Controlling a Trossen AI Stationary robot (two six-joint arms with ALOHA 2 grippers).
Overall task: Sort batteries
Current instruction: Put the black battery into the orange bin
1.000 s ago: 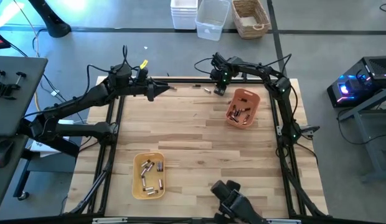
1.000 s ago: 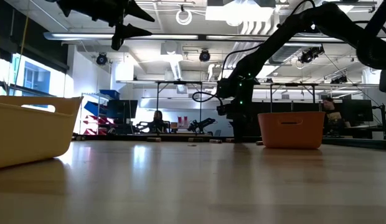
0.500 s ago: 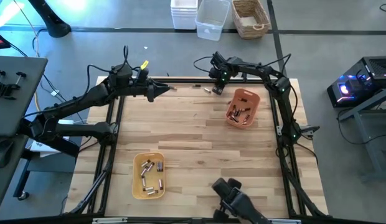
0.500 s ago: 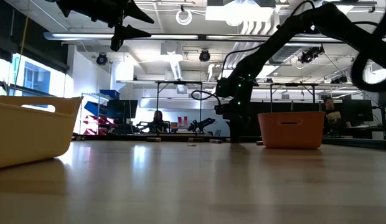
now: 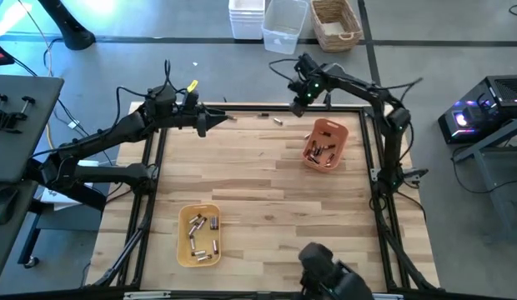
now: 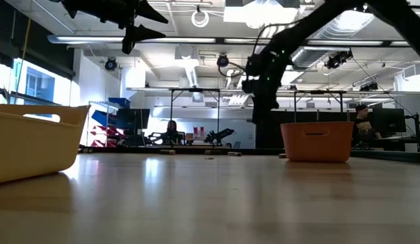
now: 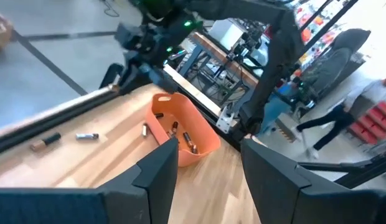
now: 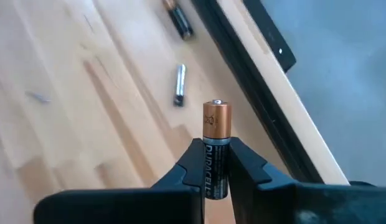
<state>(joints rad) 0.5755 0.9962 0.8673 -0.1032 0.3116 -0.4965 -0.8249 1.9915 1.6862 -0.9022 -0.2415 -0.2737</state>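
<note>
My right gripper (image 5: 302, 100) hangs above the table's far edge and is shut on a copper-and-black battery (image 8: 216, 134). Two loose batteries (image 5: 278, 121) lie flat on the wood below it; in the right wrist view one is silvery (image 8: 179, 85) and one dark (image 8: 178, 18). The orange tray (image 5: 325, 143) and the yellow tray (image 5: 198, 234) each hold several batteries. My left gripper (image 7: 208, 180) is open and raised over the far left of the table (image 5: 204, 123), touching nothing. My right gripper pinches the battery by its black body (image 8: 216, 171) between the two fingers. The battery lies along the fingers, and its copper end (image 8: 216, 118) sticks out past the fingertips. It is lifted clear of the table.
The orange tray (image 6: 317, 141) stands at the far right and the yellow tray (image 6: 34, 142) at the near left. A dark frame rail (image 5: 242, 107) runs along the table's far edge. Bins and a basket (image 5: 335, 23) stand on the floor beyond it.
My right gripper has risen from table height near the loose batteries and moved toward the table's far edge, carrying the battery clear of the wood. The two loose batteries have stayed where they were.
</note>
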